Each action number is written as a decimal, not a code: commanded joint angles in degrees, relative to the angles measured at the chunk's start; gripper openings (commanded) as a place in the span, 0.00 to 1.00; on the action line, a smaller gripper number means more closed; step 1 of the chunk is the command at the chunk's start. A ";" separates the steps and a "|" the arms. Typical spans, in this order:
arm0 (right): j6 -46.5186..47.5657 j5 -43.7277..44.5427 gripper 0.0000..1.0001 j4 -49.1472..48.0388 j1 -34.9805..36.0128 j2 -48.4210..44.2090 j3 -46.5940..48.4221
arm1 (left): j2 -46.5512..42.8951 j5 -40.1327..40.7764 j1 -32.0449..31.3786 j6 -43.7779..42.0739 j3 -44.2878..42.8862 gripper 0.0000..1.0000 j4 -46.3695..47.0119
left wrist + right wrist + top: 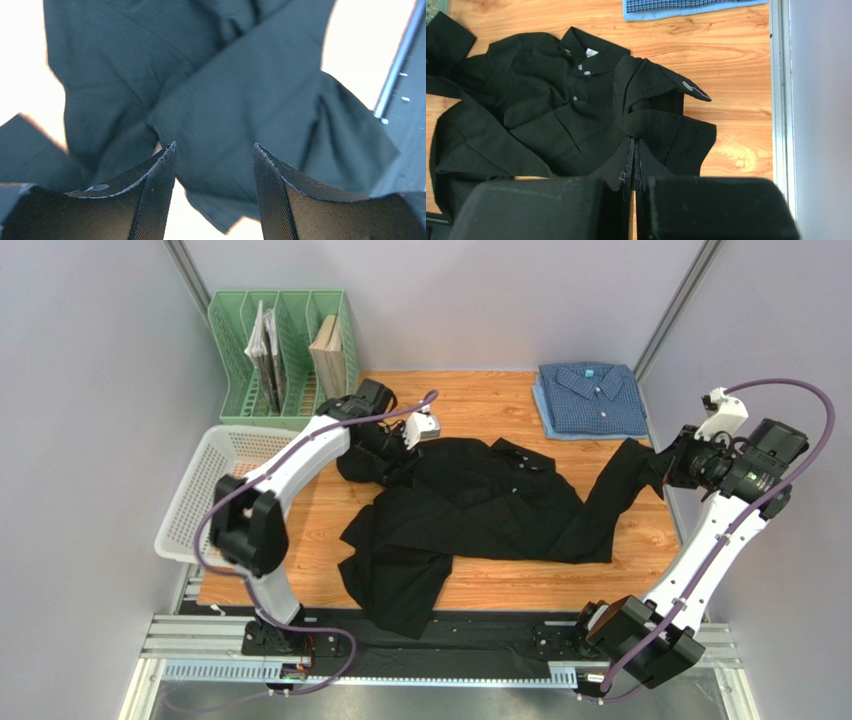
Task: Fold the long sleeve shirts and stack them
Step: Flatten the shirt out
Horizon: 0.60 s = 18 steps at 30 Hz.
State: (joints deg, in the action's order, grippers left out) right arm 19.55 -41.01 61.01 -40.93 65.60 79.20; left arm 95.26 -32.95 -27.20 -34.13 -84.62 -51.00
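Note:
A black long sleeve shirt (480, 510) lies crumpled and spread across the middle of the wooden table (470, 400). Its collar and white buttons (578, 67) face up. A blue checked shirt (592, 398) sits folded at the back right corner, and its edge (686, 6) shows in the right wrist view. My left gripper (395, 455) hovers open over the shirt's left shoulder and sleeve. Dark cloth (225, 90) lies beyond its fingers, with nothing between them (214, 147). My right gripper (668, 465) is shut on the black shirt's right sleeve (651, 90), pinching it at the tips (633, 141) and holding it off the table.
A green file rack (280, 350) with books stands at the back left. A white mesh basket (200, 490) sits on the table's left end. A metal rail (440, 645) runs along the front, and the shirt's hem reaches toward it. Grey walls close in both sides.

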 commanded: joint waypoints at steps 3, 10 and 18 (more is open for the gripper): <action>3.48 0.76 0.00 -0.63 0.50 -1.10 0.96 | 16.41 -4.92 0.31 -10.39 -15.12 0.66 -8.29; 1.19 0.76 0.00 -1.68 1.37 2.16 2.19 | 26.46 -3.79 -0.31 -19.92 -24.27 0.66 -17.28; -2.75 1.64 0.00 -4.23 5.50 5.93 4.65 | 28.13 -1.24 -0.92 -20.89 -19.80 0.61 -14.48</action>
State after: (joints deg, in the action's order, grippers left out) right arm 19.44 -39.79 60.31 -37.41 70.78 80.34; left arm 123.00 -34.00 -27.59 -51.37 -105.56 -65.10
